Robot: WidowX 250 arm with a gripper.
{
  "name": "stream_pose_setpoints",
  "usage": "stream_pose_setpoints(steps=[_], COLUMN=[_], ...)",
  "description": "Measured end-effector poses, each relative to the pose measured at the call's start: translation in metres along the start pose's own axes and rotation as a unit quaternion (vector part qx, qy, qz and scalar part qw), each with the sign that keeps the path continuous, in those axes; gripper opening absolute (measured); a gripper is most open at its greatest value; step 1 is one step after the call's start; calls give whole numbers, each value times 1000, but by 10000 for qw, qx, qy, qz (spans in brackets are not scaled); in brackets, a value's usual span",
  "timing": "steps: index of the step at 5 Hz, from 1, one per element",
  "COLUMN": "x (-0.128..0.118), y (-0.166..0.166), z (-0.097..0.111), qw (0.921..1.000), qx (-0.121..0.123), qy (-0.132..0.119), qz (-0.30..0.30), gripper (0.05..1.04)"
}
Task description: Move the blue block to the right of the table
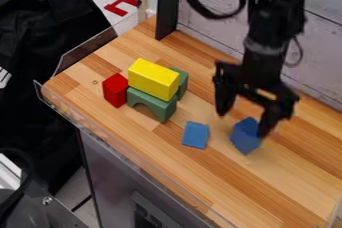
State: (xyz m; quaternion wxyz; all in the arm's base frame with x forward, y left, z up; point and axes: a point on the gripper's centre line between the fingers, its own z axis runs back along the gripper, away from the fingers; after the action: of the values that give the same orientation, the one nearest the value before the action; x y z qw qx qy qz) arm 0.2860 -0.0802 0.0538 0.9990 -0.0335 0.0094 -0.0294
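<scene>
Plainly, your move turns on how the fingers (225, 97) straddle the blue block (246, 139); they stand wide apart, and neither looks closed on anything; take the green arch (153, 104) as your landmark, and the block lies on the right side of it, well apart, low in the gap and nearer the finger farther from the arch; that finger overlaps the block's upper corner, and you cannot tell whether it touches or only passes in front.

You would probably want the gap centred on the block before closing, then a carry farther from the arch, toward the right end of the worktop (294, 172); closing off-centre could shove or turn the block instead of gripping it.

The block seems to be a cube seen corner-on, though the angled top leaves you unsure whether it leans or is simply turned that way; its underside is hard to make out, so you cannot tell if it rests flat; a second blue block (196, 135) lies nearer the arch, outside the fingers, and the task does not say which is meant; the one by the fingers seems likelier.
</scene>
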Motion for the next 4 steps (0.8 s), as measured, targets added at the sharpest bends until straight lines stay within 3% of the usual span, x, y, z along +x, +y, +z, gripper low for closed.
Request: stream_pose_setpoints(steps=[1,2,3,4], x=[1,0,9,13], y=[3,8,25,47], z=[37,69,75,70], qw=[9987,9968,9960,9967], qx=[154,224,311,444], qy=[-494,-764,-828,-598], qz=[-23,-1,152,329], gripper=[995,995,995,995])
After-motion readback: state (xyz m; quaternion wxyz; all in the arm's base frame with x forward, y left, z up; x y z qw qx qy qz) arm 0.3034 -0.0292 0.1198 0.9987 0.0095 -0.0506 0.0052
